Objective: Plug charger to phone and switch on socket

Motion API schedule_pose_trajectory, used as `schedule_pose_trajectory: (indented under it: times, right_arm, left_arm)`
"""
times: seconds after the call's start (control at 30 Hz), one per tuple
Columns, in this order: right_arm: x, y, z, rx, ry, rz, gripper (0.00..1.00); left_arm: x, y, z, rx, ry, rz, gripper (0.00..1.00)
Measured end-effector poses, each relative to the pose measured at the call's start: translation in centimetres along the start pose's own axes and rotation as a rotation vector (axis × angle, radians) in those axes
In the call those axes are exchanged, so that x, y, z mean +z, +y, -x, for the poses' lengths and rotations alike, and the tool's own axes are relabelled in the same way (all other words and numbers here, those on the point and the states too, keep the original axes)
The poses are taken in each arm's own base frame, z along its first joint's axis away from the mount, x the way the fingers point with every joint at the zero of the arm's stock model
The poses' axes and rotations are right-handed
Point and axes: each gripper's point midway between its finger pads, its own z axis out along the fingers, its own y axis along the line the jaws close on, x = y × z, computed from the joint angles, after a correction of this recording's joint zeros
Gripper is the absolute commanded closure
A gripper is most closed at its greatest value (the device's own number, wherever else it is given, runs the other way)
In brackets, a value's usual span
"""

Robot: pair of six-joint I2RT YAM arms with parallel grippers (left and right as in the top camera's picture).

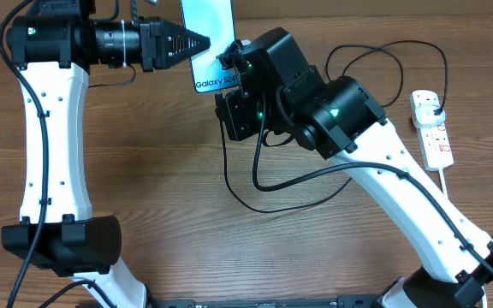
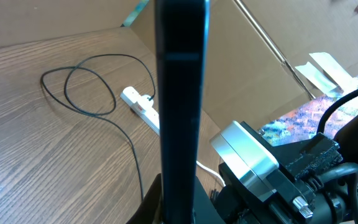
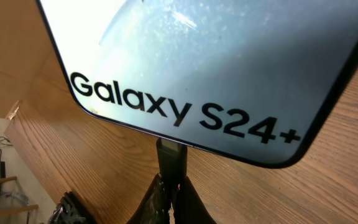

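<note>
Galaxy S24 phone [image 1: 210, 34] at the tabletop's [image 1: 169, 171] far side, light-blue screen up, left edge met by the tapered tip of the left pincer [image 1: 197, 40]. Right pincer [image 1: 229, 62] against the phone's lower right corner, fingers mostly hidden under the wrist housing [image 1: 268, 73]. Thin black charger cable [image 1: 228, 175] looping below; another loop reaching the white plug [image 1: 432, 109] seated in the white power strip [image 1: 436, 141] at far right.

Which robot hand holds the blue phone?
The left gripper clamps the slim light-blue smartphone; the right gripper only pinches the tip of the thin black charger cable.
</note>
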Motion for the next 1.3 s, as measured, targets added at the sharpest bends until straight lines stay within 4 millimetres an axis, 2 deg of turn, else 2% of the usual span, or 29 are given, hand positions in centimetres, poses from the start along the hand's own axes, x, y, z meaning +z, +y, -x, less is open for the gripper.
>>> schedule_pose_trajectory:
  times: [1.3]
  right_arm:
    - [0.00,0.18,-0.14,-0.015,0.007,0.010,0.96]
  left_arm:
    - [-0.18,-0.30,-0.75,0.028,0.013,-0.015,0.96]
